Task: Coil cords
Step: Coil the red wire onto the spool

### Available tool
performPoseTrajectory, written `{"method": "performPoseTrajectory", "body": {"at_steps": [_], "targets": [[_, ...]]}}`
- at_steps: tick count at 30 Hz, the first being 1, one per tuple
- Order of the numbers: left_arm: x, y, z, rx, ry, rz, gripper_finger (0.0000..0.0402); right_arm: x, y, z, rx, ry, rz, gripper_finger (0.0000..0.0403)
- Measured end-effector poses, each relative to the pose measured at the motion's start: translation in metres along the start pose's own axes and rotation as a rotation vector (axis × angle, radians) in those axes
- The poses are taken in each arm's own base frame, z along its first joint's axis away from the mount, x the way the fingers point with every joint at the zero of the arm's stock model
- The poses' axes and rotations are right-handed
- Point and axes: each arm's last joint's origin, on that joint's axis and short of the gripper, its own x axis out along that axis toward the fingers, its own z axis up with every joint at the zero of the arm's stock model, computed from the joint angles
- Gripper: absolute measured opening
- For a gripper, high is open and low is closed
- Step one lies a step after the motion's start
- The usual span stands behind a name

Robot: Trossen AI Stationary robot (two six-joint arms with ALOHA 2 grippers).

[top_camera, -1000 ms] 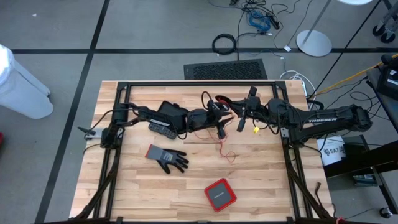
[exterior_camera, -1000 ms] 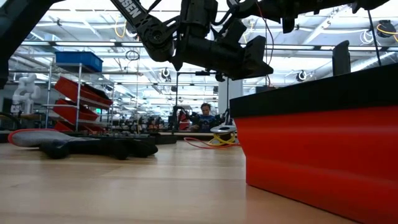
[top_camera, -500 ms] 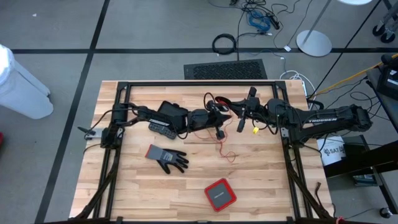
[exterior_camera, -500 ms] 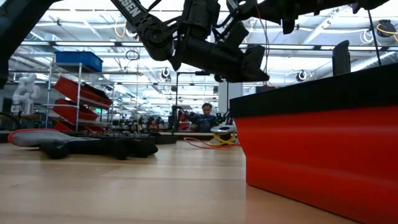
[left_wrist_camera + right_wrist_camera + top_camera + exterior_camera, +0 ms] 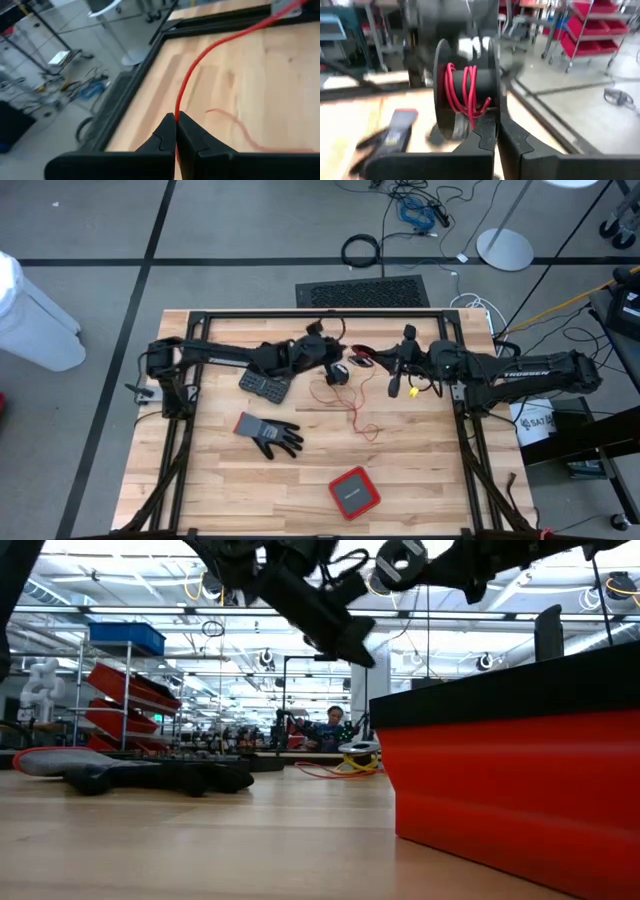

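A thin red cord (image 5: 356, 416) lies in loose curves on the wooden table (image 5: 230, 480) and rises to my two grippers above the table's far middle. My left gripper (image 5: 176, 122) is shut on this cord. Just to its right, my right gripper (image 5: 495, 131) is shut on a black spool (image 5: 466, 87) that has red cord wound on it. A small yellow piece (image 5: 412, 391) shows under my right arm. In the low view my left gripper (image 5: 352, 644) hangs well above the table. My left gripper pinches a single strand of the red cord (image 5: 178, 111) between its two fingertips. The fingers slant a little downward and lie across the cord. From the tips the strand runs on in a clean curve (image 5: 220, 42), clear of the table. My right gripper holds the black spool at the lower rim of its flange (image 5: 489, 120), pinched between the two fingers. The fingers come nearly level from the table's right side. The spool stands up above the fingertips, clear of the table, with the red turns (image 5: 467, 82) around its core.
A grey and black glove (image 5: 268, 433) lies left of centre. Near the front edge sits a red box (image 5: 354, 492), which fills the right of the low view (image 5: 510, 780). A black flat device (image 5: 262, 387) lies below my left arm. A black frame (image 5: 320, 315) borders the table.
My left gripper has gone toward the table's far left, tipping up from a steep downward slant to nearly level. The red cord's strand has moved with it. My right gripper with the spool has stayed about where it was.
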Motion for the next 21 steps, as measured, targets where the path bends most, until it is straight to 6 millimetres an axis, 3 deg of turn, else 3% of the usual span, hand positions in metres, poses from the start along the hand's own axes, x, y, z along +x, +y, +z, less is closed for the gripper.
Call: {"method": "performPoseTrajectory", "body": {"at_steps": [11,16,21], "targets": [[-0.050,0.034,0.017,0.035,0.083,0.064,0.0000,-0.001,0.001,-0.013,-0.047,0.128,-0.010,0.0000],[-0.057,0.036,0.021,-0.022,0.060,0.036,0.0000,0.003,0.000,-0.019,-0.078,0.181,-0.050,0.0000],[-0.058,0.030,0.027,-0.060,0.003,-0.029,0.0000,0.019,0.001,-0.033,-0.112,0.265,-0.088,0.0000]]}}
